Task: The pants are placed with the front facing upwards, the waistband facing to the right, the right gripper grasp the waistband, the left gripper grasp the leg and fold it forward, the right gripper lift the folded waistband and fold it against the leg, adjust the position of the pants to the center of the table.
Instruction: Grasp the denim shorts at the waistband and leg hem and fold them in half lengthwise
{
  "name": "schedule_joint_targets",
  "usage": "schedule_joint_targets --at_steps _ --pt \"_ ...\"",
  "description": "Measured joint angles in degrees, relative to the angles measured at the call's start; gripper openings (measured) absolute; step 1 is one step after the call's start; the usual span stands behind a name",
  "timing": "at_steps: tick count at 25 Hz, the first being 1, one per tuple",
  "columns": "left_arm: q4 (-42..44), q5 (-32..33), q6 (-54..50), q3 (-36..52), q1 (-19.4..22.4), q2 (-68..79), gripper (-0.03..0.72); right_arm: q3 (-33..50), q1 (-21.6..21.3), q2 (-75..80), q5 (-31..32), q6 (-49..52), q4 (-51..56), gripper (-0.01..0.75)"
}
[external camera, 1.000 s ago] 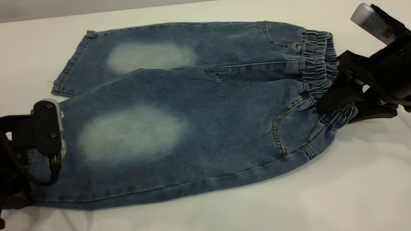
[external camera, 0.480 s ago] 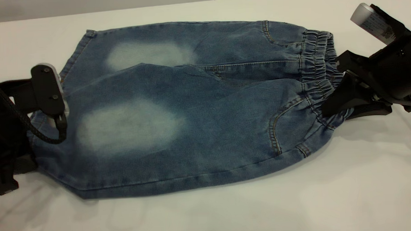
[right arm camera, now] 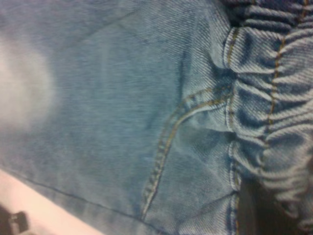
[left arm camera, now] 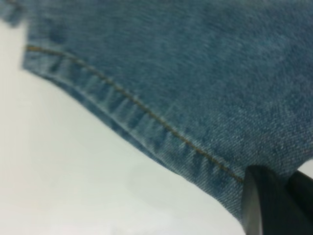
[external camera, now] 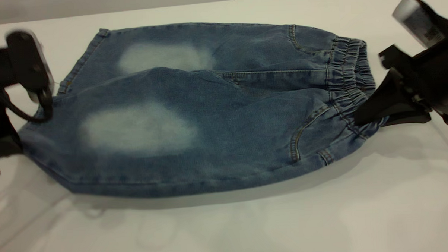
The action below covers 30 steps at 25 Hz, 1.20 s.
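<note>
White desk [external camera: 361,210] carries the whole scene, plain and matte. Pants [external camera: 208,115] lie across the desk's middle, front up, blue denim, far leg flat on the surface, near leg raised off it so that a shadow band runs under the near side seam. Gathered waistband [external camera: 350,73] sits at the pants' right end; leg hems at the pants' left end. Two pale faded ovals: one on the far leg [external camera: 162,57], one on the near leg [external camera: 134,129]. Tan-stitched curved pocket seam [external camera: 302,132] lies just inside the waistband on the near leg; right wrist view shows the same seam [right arm camera: 166,152] beside the elastic gathers [right arm camera: 264,112]. Right hand [external camera: 372,111] is at the near corner of the waistband, fingers pinched on the gathered denim and holding it lifted; grey-white cylinder [external camera: 416,18] sits above it, off the pants' right end. Left hand [external camera: 8,144] is at the near leg's hem, off the pants' left end, clamped on the hem cloth with that corner raised; its flat plate [external camera: 28,62] and looping cable [external camera: 33,110] sit above the hem. Left wrist view shows the stitched hem [left arm camera: 137,107] hanging above the desk [left arm camera: 63,186], one dark fingertip [left arm camera: 264,200] touching the denim edge.
</note>
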Motion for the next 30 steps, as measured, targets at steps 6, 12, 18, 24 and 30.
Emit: schedule_joint_targets --at_steps 6,12,18,24,30 --pt "-1.79 1.82 0.00 0.00 0.00 -7.02 0.053 3.12 -0.16 -5.08 2.02 0.54 0.41 0.035" --pt "-4.76 1.69 0.19 0.11 -1.07 -9.07 0.053 9.12 -0.16 -11.78 2.08 1.29 0.47 0.035" --pt "-4.64 5.09 0.14 0.11 -7.14 -9.39 0.053 14.69 -0.16 -17.75 2.14 2.75 0.48 0.035" --pt "-1.09 -2.52 0.08 -0.24 -7.40 -9.39 0.053 13.36 -0.16 -18.67 2.05 3.93 1.88 0.035" --pt "3.25 -11.67 -1.78 -4.95 -3.45 -8.90 0.053 10.16 -0.16 -18.62 1.65 6.19 2.65 0.035"
